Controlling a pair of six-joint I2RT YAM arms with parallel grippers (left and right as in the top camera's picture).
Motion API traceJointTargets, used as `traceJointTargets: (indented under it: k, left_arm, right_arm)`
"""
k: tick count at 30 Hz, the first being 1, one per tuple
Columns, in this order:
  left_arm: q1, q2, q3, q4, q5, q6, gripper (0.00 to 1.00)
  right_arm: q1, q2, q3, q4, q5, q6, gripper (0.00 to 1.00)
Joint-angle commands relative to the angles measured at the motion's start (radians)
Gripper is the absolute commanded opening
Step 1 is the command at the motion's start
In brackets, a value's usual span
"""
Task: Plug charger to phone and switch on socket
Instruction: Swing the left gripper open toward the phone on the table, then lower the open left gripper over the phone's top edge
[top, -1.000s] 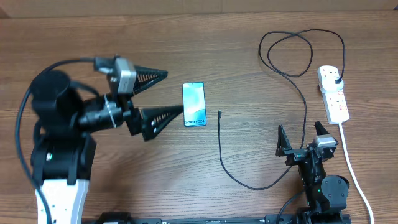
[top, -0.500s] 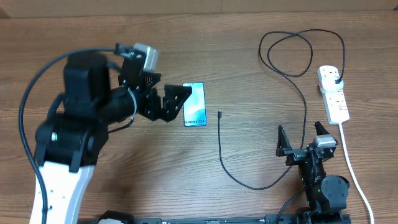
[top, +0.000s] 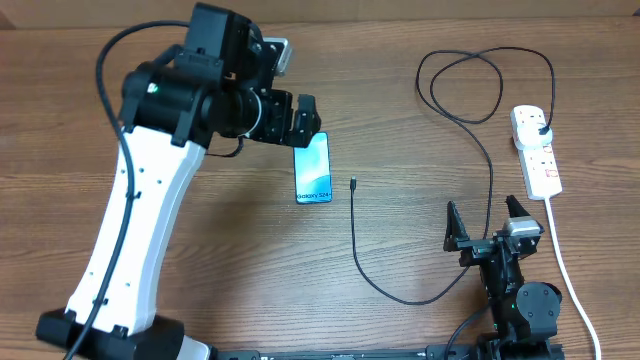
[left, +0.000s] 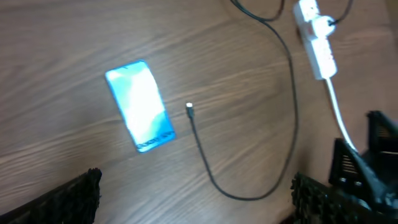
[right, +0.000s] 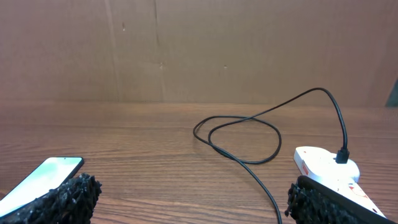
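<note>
my left arm (top: 150, 220): moved down and toward the table's far side from just left of the phone (top: 312, 168) | my left gripper (top: 303, 118): now above the phone's far end, pointing down

Overhead looks down; left wrist high, right wrist low — all see the phone (top: 313, 172).

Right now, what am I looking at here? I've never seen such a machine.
Two robot arms at a table, each ending in a two-finger gripper. One picture looks down from above; the other two come from cameras on the wrists, so the dark shapes in their lower corners are the fingers. On the table lie a lit phone, a charger with its tip loose beside the phone, and a white socket holding its plug. The left gripper hangs by the phone, the right gripper sits back. Both are open, holding nothing.
</note>
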Motion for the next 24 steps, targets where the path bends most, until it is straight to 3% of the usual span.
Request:
traceJointTargets:
  k: [1, 11, 24]
  left_arm:
    - [-0.007, 0.034, 0.028, -0.006, 0.074, -0.055, 1.0]
    - [-0.07, 0.178, 0.028, -0.087, -0.232, -0.29, 1.0]
    - [-0.088, 0.253, 0.028, -0.006, -0.238, -0.32, 1.0]
  right_arm:
    - [-0.003, -0.009, -0.011, 0.006, 0.01, -0.001, 1.0]
    - [-0.003, -0.009, -0.011, 0.006, 0.01, -0.001, 1.0]
    - [-0.003, -0.009, -0.011, 0.006, 0.01, -0.001, 1.0]
